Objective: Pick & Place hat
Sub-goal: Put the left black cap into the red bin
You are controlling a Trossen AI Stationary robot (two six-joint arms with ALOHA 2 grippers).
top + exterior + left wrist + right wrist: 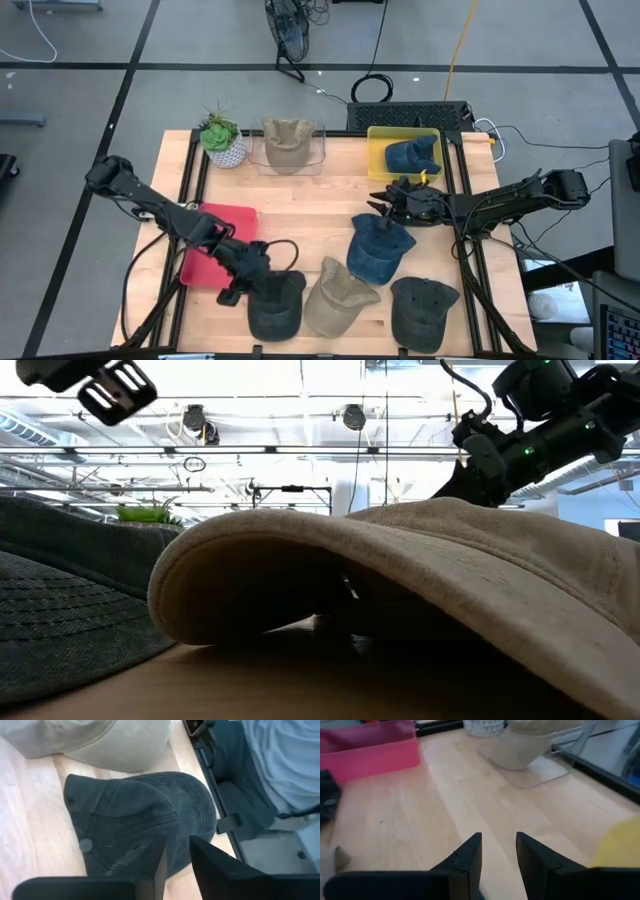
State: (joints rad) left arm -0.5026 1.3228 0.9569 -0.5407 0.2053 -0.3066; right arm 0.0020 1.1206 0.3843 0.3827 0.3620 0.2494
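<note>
Wooden planks form the table, which stands on a grey floor with cables trailing behind it. Taking the red tray as the landmark: the left gripper sits just beside its near right corner, over the black hat. In the left wrist view its fingers stand slightly parted above the hat's crown, closed on nothing that I can see. Right of the black hat lie a tan hat and a dark grey hat, with a blue hat behind them. Well to the right of the tray, the right gripper hovers just behind the blue hat, fingers a little apart and empty. Behind the tray stand a potted plant, a clear bin holding a tan hat, and a yellow bin holding a blue one.
</note>
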